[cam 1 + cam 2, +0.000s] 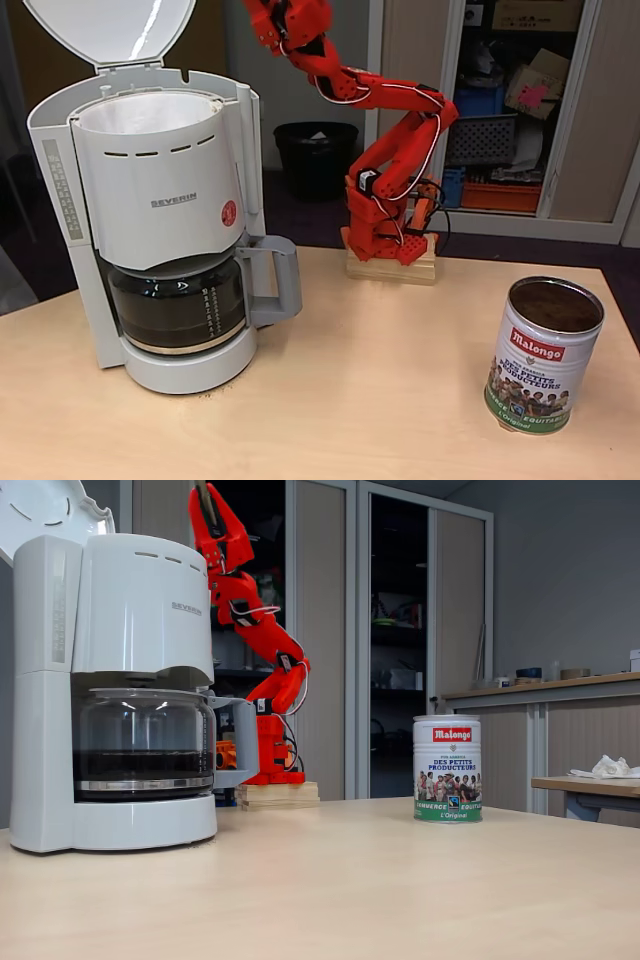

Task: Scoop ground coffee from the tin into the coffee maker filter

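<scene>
The tin (543, 362) stands upright and open at the table's right; dark ground coffee (556, 305) fills it nearly to the rim. Its Malongo label faces the camera in the other fixed view (447, 770). On the left, the white paper coffee maker filter (148, 112) lines the SEVERIN basket (160, 190), under the raised lid. My red arm (385, 100) rises from its base and bends up and left, high above the machine. The gripper (208, 502) runs into the picture's top edge with a dark piece against it; its fingertips are cut off.
A glass carafe (175, 300) holding dark liquid sits under the basket. The arm's wooden base block (392, 268) is at the table's far edge. Behind the table are a black bin (315, 155) and open cupboard shelves (500, 110). Bare tabletop (380, 380) lies between machine and tin.
</scene>
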